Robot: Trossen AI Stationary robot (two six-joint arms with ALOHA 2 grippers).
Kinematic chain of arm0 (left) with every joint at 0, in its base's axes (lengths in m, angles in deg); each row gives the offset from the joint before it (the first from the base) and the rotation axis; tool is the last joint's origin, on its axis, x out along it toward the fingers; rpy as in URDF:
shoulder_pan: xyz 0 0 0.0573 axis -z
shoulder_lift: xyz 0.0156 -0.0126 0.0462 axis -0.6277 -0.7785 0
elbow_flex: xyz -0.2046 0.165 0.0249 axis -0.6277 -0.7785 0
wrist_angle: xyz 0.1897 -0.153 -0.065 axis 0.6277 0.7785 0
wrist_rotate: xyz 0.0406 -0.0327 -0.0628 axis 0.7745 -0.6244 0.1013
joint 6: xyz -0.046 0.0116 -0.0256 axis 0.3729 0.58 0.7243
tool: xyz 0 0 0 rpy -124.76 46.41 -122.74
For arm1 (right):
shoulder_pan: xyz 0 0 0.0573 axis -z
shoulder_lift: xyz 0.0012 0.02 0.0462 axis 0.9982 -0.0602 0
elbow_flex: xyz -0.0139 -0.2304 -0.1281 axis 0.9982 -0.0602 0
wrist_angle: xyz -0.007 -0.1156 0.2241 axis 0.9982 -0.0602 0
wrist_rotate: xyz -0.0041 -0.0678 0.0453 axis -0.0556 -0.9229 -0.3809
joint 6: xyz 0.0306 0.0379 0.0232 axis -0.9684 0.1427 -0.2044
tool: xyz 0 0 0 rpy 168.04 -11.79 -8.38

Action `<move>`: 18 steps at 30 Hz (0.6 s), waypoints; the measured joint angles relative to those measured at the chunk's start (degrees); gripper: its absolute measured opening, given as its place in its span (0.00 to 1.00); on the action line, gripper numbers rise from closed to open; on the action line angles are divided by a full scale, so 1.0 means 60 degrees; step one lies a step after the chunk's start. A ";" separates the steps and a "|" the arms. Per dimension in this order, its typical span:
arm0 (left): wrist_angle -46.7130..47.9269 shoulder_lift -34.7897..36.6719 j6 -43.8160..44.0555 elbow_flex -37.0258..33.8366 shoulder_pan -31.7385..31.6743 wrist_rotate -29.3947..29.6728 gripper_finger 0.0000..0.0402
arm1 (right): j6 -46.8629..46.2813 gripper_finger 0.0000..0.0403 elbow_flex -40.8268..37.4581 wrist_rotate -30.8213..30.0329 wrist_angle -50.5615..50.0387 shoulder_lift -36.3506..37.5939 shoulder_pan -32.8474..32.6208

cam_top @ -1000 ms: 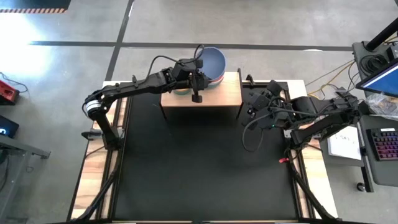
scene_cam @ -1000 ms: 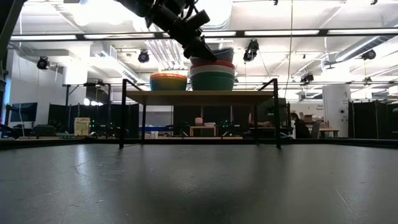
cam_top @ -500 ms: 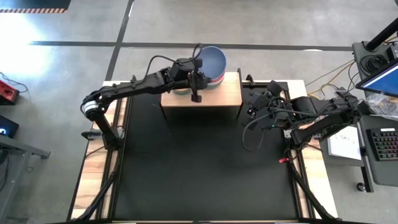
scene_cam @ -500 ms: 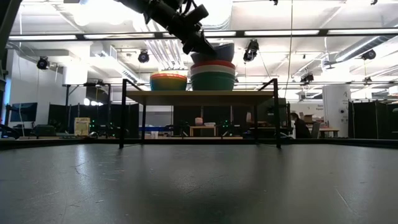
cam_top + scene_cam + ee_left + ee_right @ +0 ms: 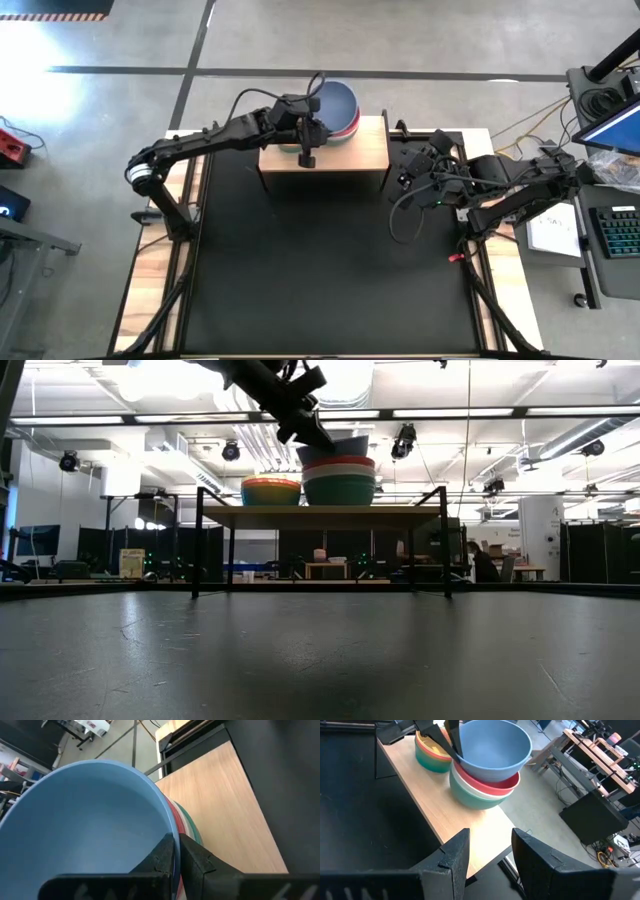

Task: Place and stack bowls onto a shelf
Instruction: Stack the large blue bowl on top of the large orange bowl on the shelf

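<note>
Atop the stacked bowls (image 5: 482,787), left fingers (image 5: 192,857) pinch the upward-facing periwinkle bowl's (image 5: 490,747) rim; right fingers (image 5: 452,855) parted.

Both arms (image 5: 210,135) are dark, jointed and slim, with black cables looping beside them; their fingers (image 5: 452,857) are flat, matte black.
</note>
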 joint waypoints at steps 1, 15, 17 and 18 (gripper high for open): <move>0.0118 0.0000 -0.0004 0.0063 0.0000 0.0000 0.00 | 0.0000 0.34 0.0000 0.0004 0.0000 0.0000 -0.0002; 0.3047 -0.0958 0.0786 0.3018 -0.0004 -0.0783 0.00 | -0.0325 0.34 -0.0040 0.0236 -0.0264 0.0004 0.0001; 0.3155 -0.1207 0.0787 0.3226 -0.0005 -0.0734 0.00 | -0.0345 0.34 -0.0048 0.0234 -0.0384 0.0002 0.0001; 0.3182 -0.1316 0.0775 0.3291 -0.0013 -0.0705 0.01 | -0.0357 0.34 -0.0066 0.0233 -0.0421 0.0004 0.0001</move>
